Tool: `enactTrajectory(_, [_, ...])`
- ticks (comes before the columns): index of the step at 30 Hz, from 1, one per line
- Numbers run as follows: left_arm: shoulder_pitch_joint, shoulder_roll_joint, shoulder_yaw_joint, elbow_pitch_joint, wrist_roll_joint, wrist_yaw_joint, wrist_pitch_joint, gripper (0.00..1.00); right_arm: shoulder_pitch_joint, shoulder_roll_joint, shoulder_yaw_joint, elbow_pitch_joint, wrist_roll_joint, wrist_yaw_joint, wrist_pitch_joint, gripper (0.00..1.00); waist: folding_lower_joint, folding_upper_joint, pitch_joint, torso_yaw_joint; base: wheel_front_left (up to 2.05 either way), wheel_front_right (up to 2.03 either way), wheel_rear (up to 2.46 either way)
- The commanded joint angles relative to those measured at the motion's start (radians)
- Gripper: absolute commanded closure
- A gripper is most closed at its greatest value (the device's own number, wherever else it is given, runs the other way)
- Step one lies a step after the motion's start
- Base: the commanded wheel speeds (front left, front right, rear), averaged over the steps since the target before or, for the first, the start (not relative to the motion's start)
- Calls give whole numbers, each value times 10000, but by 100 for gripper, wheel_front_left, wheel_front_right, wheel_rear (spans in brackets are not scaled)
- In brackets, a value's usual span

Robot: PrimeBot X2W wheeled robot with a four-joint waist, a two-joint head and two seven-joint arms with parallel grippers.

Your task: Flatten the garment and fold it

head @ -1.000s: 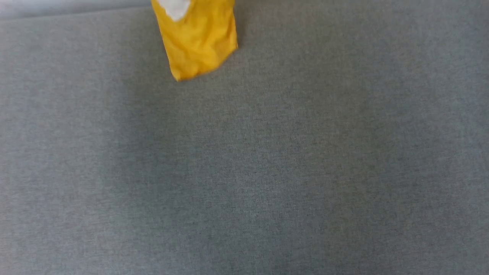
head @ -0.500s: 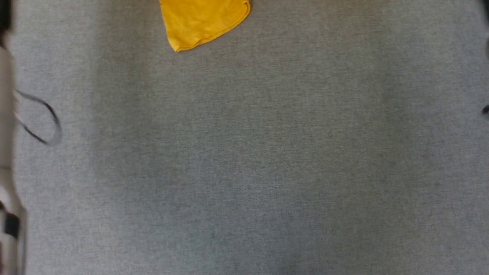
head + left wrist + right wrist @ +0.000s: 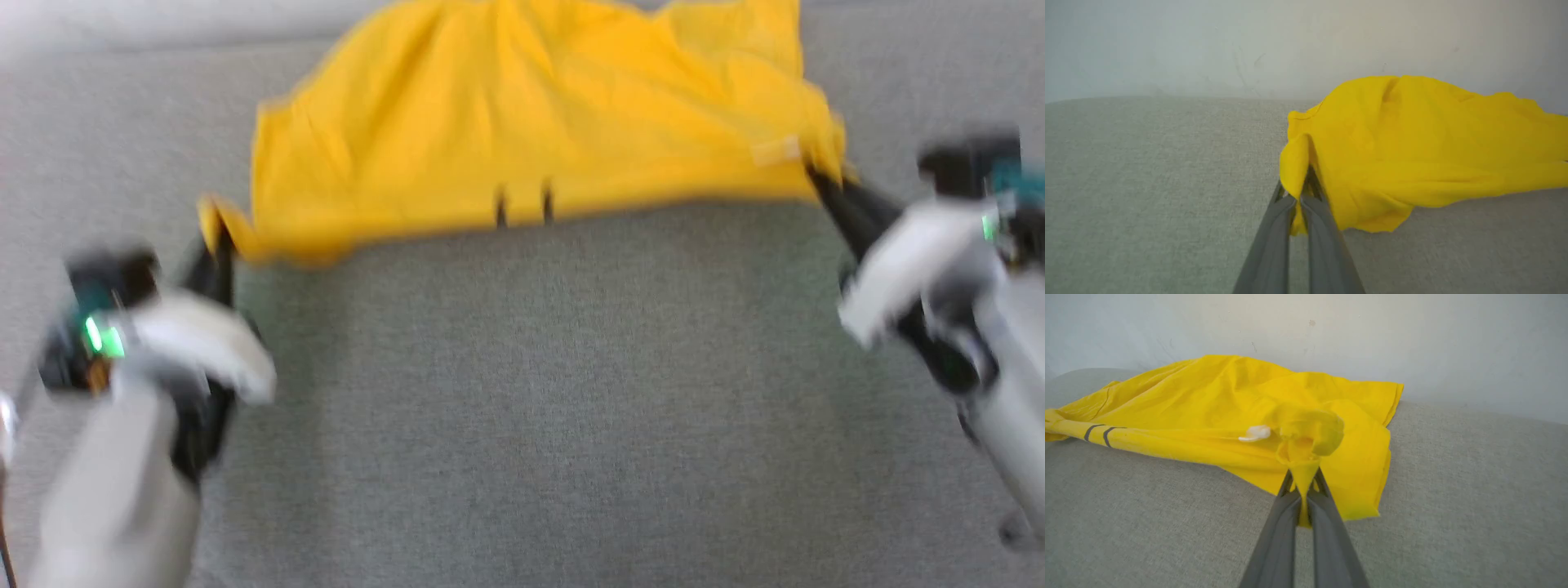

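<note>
The garment (image 3: pixel 522 122) is held stretched between the left claw (image 3: pixel 1300 190) and the right claw (image 3: pixel 1302 484), each clenched on a corner.

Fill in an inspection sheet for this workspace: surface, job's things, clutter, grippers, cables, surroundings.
Surface: grey fabric surface, no marks seen.
Job's things: yellow garment, wrinkled, stretched between both grippers over the far part of the surface; two short black lines at its near edge.
Clutter: nothing seen.
Grippers: left gripper shut on one garment corner; right gripper shut on the opposite corner.
Cables: nothing seen for certain; the head view is blurred.
Surroundings: pale wall behind the surface.
</note>
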Motion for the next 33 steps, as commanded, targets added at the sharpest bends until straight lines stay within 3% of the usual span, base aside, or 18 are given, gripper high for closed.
enactTrajectory(1, [822,99,21,-704,-85,283,204,100,596,-293,-64,-311,67,-19,-65,100,3,0,-1058,223,0,0,0])
enactTrajectory(5, [3378,458,178,-3490,-193,1224,982,100,2402,-831,-557,-1615,142,-19,35,100,3,0,-1562,347,0,0,0])
enactTrajectory(11, [6592,930,616,-7357,-268,2865,2326,100,5194,-1199,-2209,-3592,-176,-19,702,100,3,0,-1956,400,0,0,0])
enactTrajectory(16, [8253,1133,901,-9181,-462,3770,3328,100,7257,-676,-3807,-4928,-689,-19,1693,100,3,0,-2039,370,0,0,0])
enactTrajectory(19, [8794,1222,1014,-9833,-563,4078,3734,100,8254,-141,-4689,-5512,-1056,-19,2181,100,3,0,-2049,404,0,0,0])
enactTrajectory(24, [8502,1439,1134,-10118,-571,3986,3826,100,8970,801,-5520,-6216,-1656,-19,2718,100,3,0,-1870,450,0,0,0])
enactTrajectory(30, [6374,1547,739,-8945,-798,2967,3838,100,8042,1273,-5714,-6185,-2526,-19,3173,100,3,0,-1438,349,0,0,0])
enactTrajectory(33, [5113,1408,497,-8034,-873,2460,3710,100,7386,1175,-5523,-5859,-2895,-19,3372,100,3,0,-1140,307,0,0,0])
